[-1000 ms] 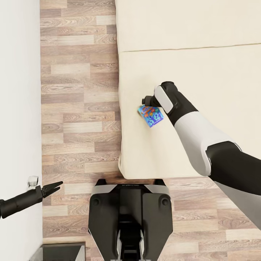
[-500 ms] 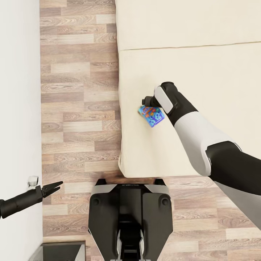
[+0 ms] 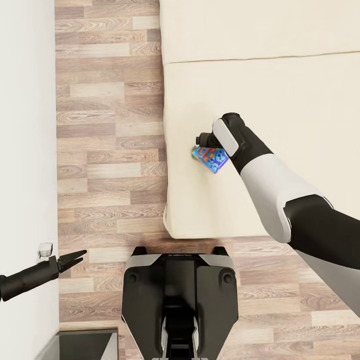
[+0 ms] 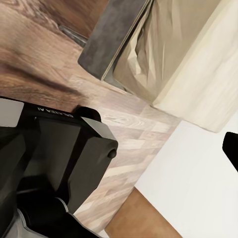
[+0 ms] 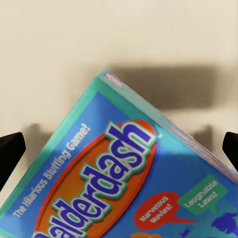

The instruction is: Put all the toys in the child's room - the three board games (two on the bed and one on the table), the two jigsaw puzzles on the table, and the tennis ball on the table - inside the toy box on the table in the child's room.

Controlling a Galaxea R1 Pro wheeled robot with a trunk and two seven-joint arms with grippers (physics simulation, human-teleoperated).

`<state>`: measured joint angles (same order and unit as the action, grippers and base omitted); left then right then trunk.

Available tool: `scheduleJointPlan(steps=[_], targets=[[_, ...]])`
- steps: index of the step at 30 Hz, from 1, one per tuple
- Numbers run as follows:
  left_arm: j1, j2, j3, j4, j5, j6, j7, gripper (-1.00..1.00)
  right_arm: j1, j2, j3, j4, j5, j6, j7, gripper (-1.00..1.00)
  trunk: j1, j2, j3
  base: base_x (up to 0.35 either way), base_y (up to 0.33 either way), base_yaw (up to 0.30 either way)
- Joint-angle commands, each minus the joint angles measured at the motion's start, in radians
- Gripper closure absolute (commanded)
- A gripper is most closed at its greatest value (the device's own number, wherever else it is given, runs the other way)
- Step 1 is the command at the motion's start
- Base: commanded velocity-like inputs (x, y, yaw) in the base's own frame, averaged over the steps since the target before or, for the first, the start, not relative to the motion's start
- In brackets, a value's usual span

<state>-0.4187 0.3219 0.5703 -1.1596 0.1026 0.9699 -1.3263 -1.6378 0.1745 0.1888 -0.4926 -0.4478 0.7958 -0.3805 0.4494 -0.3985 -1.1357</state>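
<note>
right arm: reaches forward over the bed [image 3: 280, 100], wrist bent down | right gripper [image 3: 204, 141]: fingers spread, straddling the board game [image 3: 211, 158] lying near bed's left edge, contact unclear | left gripper [image 3: 75, 259]: low beside wall, fingers slightly parted, empty | game partly hidden by wrist.

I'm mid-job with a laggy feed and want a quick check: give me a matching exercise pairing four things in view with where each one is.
Things:
1. board game
2. left pincer
3. right pincer
4. robot base

Places:
A. over the wood floor, near the white wall
B. on the floor at the foot of the bed
C. over the bed, right at the blue box
D. near the bed's left edge, tilted under the right wrist

Pairs: 1-D, 2-A, 3-C, 4-B
</note>
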Motion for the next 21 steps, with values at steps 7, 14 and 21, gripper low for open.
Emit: scheduleJointPlan(steps=[7,14,21], targets=[[0.000,0.000,0.000,0.000,0.001,0.009,-0.002,-1.00,0.000,0.000,0.003,-0.001,-0.009,0.002,-0.009,-1.00,0.001,-0.002,-0.001,-0.008,0.000,0.000],[0.000,0.000,0.000,0.000,0.001,0.009,-0.002,-1.00,0.000,0.000,0.003,-0.001,-0.009,0.003,-0.009,-1.00,0.001,-0.002,0.000,0.000,0.000,0.000],[0.000,0.000,0.000,0.000,0.000,0.009,-0.002,-1.00,0.000,0.000,0.003,-0.001,-0.009,0.003,-0.009,-1.00,0.001,-0.002,0.006,0.000,0.000,0.000]])
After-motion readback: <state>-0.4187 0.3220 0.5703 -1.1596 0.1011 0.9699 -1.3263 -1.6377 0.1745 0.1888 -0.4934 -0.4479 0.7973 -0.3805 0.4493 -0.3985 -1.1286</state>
